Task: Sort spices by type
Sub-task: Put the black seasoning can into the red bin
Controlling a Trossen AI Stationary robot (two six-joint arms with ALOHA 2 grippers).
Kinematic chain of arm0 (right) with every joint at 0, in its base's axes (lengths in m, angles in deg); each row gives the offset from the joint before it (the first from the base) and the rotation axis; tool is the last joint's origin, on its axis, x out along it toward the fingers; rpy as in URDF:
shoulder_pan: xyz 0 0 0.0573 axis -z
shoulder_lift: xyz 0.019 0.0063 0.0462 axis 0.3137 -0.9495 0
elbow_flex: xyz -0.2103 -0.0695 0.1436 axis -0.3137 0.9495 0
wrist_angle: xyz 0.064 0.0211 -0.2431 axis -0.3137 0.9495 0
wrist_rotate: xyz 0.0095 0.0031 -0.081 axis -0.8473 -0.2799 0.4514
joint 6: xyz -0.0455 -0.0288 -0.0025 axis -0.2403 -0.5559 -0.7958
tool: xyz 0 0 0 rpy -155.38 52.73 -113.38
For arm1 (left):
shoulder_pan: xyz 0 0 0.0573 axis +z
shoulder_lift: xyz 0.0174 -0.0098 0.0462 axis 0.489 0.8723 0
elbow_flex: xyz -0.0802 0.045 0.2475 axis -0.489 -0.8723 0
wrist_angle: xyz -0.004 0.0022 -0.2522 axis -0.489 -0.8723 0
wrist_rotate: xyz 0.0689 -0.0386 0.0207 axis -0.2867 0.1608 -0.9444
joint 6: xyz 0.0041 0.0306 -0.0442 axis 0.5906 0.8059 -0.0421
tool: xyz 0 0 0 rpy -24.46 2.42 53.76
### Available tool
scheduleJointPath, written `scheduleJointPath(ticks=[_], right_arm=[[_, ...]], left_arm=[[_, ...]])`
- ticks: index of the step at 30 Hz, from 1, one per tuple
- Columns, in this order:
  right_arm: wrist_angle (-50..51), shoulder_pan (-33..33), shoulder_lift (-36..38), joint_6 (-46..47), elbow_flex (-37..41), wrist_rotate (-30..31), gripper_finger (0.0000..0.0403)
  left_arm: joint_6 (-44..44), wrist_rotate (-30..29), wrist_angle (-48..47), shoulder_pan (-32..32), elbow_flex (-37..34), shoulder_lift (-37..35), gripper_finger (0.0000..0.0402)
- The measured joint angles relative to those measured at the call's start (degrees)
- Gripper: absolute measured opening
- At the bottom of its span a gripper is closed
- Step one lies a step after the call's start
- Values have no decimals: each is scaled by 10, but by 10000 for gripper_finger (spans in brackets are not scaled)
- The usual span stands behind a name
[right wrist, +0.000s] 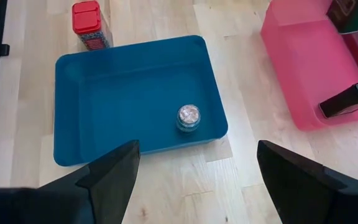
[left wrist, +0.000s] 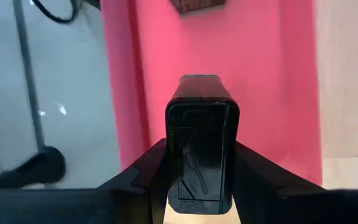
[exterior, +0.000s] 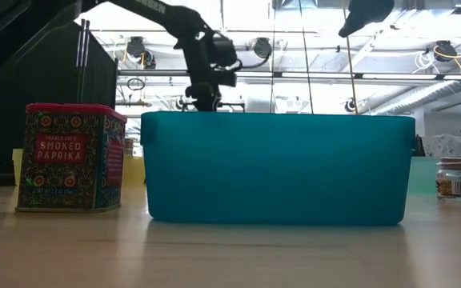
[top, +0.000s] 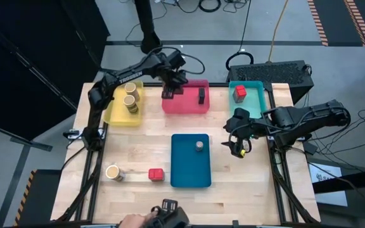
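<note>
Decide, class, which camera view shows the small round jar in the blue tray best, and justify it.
The right wrist view: the jar sits large and unblocked near one corner of the blue tray, lid visible. The high view shows it only as a small dot. The low view hides it behind the tray wall; the left wrist view misses it.

Wooden table (top: 138, 145) carries four trays, a red box (top: 156, 175), and a tan jar (top: 113, 172).

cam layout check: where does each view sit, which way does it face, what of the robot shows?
High: overhead, straight down; both arms, left gripper over pink tray.
Low: tabletop height, level across; blue tray, paprika tin, an arm above.
Left wrist: fingers shut on black box above the pink tray.
Right wrist: open fingers, blue tray, small jar.
Shared: high and right wrist both show that jar.
</note>
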State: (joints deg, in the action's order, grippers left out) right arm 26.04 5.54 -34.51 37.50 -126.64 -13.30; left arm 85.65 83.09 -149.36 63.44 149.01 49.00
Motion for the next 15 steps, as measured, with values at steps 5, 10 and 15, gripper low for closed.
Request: scheduleJointPath(ticks=[5,10,15], right_arm=[[0,12,0,0,0,0,306],[0,24,0,0,0,1,306],[1,27,0,3,0,0,306]], left_arm=[[-43,26,-30,18,0,30,139],[-45,22,-64,18,0,57,139],[-73,24,-86,18,0,75,139]])
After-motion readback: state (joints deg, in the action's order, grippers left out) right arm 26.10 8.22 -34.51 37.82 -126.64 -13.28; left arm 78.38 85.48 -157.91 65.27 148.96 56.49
